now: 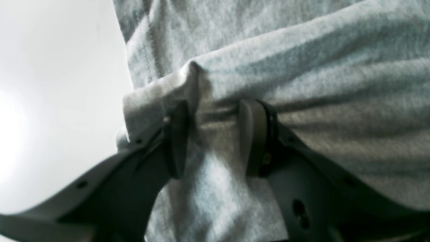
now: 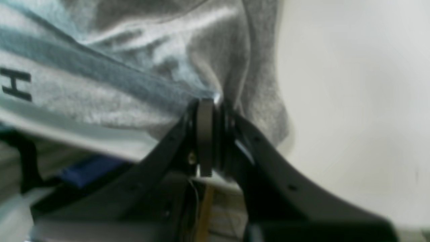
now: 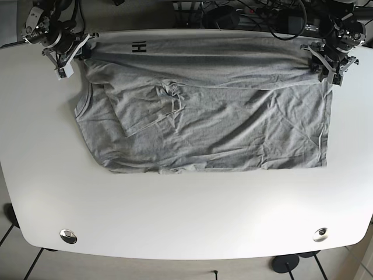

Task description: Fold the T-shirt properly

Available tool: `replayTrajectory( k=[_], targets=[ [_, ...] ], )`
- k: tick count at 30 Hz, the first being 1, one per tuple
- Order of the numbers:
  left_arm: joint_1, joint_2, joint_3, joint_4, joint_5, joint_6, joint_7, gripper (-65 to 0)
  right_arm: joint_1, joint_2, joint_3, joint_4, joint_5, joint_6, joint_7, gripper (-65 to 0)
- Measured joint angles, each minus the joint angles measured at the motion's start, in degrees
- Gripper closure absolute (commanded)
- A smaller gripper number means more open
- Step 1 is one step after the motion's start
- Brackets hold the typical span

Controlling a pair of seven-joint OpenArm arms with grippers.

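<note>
A grey T-shirt (image 3: 204,122) lies spread on the white table (image 3: 186,216). Its far part is turned over as a band that carries a black "H" print (image 3: 138,47). My right gripper (image 3: 74,55) is at the shirt's far left corner. In the right wrist view it (image 2: 211,104) is shut on a pinch of the grey cloth (image 2: 100,90). My left gripper (image 3: 322,63) is at the far right corner. In the left wrist view its fingers (image 1: 215,107) stand apart with a ridge of cloth (image 1: 302,67) between them.
Two metal discs sit at the table's front corners (image 3: 68,235) (image 3: 320,234). Cables and gear (image 3: 250,14) lie behind the far edge. Bare table shows in front of the shirt and on both sides.
</note>
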Motion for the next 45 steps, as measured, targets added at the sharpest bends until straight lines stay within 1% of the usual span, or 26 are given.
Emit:
replayTrajectory(
  k=[2,4,5,6,8,9,10,11,12,14,15,18,20,23,27,28,30,33,36,38,39,40,41,43,44,45],
  targets=[
    [0.9,0.0,0.0,1.0,0.2,0.0,0.5,-22.5,-2.3,-0.2,0.0,1.8,-0.4,0.0,-0.8,-2.7],
    [1.2,0.1,0.0,2.1,1.0,0.0,1.1,-22.5,-3.1,-0.4,2.0,2.5,-0.4,0.04,-1.3,-3.0],
    [1.2,0.2,0.0,2.3,1.0,0.0,1.5,-22.6,-3.1,-0.4,3.1,2.5,-0.4,0.02,-1.3,-5.1],
    [1.2,0.2,0.0,2.8,1.0,0.0,2.2,-22.6,-3.1,-0.3,4.1,2.6,-0.5,0.0,-1.3,-9.8],
    [0.7,0.2,-0.2,5.3,0.3,0.0,6.5,-22.9,-3.1,-0.3,5.7,4.6,-1.4,0.0,-2.3,-30.3],
    [0.2,0.1,-0.3,7.0,-2.2,0.0,8.3,-23.1,-3.0,-0.2,7.0,7.3,-1.5,-0.04,-2.3,-42.6],
    [-0.3,0.0,-0.4,8.2,-4.7,0.1,8.4,-23.6,-2.4,-0.1,7.4,9.0,-1.5,-0.07,-2.3,-49.5],
    [-0.9,-0.2,-0.4,9.3,-6.6,0.1,8.4,-25.8,-1.6,-0.1,7.3,10.1,-1.5,-0.02,-2.2,-53.9],
    [-1.3,-0.3,-0.4,10.3,-7.5,0.1,8.4,-29.0,-0.5,-0.1,7.3,10.2,-1.3,-0.02,-2.2,-55.5],
    [-2.7,-0.3,-0.3,11.7,-7.3,0.0,9.9,-35.7,3.1,-0.3,7.1,10.1,-1.8,-0.02,-2.4,-55.3],
    [-3.8,-0.3,-0.3,11.7,-7.0,0.1,10.0,-37.4,5.3,-0.2,7.0,9.9,-1.9,-0.02,-2.4,-55.3],
    [-9.2,-0.1,-0.1,11.7,-6.9,0.1,10.3,-37.2,13.2,0.1,5.6,5.7,-2.1,-0.04,-2.4,-55.3],
    [-11.7,-0.2,-0.1,11.2,-7.2,0.1,10.1,-37.2,17.2,1.1,3.2,2.7,-5.5,-0.02,-2.8,-55.3],
    [-16.6,-0.1,-0.1,7.7,-6.1,0.0,10.6,-37.2,25.7,1.3,-0.3,-3.8,-11.0,-0.07,-2.5,-55.3],
    [-21.2,0.1,0.8,6.6,0.5,0.1,10.5,-37.2,36.4,1.4,-4.4,-15.6,-16.9,-0.02,3.6,-55.3],
    [-21.8,0.1,1.4,6.5,1.2,0.2,10.6,-37.2,39.0,1.6,-5.2,-19.2,-18.6,-0.02,5.2,-55.3],
    [-22.5,0.3,2.3,6.4,1.2,0.2,10.4,-37.2,44.0,1.8,-6.3,-26.9,-21.9,-0.09,9.3,-55.3],
    [-22.6,0.2,2.1,6.4,1.5,0.2,10.4,-37.2,50.5,1.9,-6.6,-40.7,-26.6,-0.11,19.3,-55.3],
    [-22.6,0.2,2.2,6.4,1.5,0.2,10.3,-37.2,52.1,1.8,-6.6,-49.7,-28.5,-0.17,23.6,-55.3],
    [-22.6,0.2,2.1,6.4,1.5,0.2,10.3,-37.2,52.0,1.8,-6.6,-50.2,-28.4,-0.15,24.9,-54.2],
    [-22.6,0.2,2.1,6.4,1.5,0.2,10.3,-37.2,52.0,1.7,-6.6,-50.2,-28.5,-0.2,24.7,-51.0],
    [-22.7,0.2,2.1,6.2,1.5,0.2,10.3,-37.2,51.8,1.5,-6.6,-50.2,-28.5,-0.22,24.9,-46.0],
    [-22.9,0.1,2.1,5.0,1.5,0.3,10.1,-37.2,51.3,1.2,-6.6,-50.2,-28.3,-0.17,25.9,-35.7],
    [-24.8,0.2,1.8,2.1,1.6,0.2,10.4,-37.2,51.0,0.7,-6.5,-50.2,-28.3,-0.48,26.6,-20.0],
    [-26.4,0.2,1.6,0.4,2.0,0.2,10.6,-37.6,51.0,0.4,-6.6,-50.2,-28.4,-0.44,26.4,-9.5],
    [-27.6,0.1,1.4,-0.8,2.4,0.3,10.5,-37.8,51.0,0.2,-6.6,-50.3,-28.4,-0.44,26.4,-3.5]
  ],
)
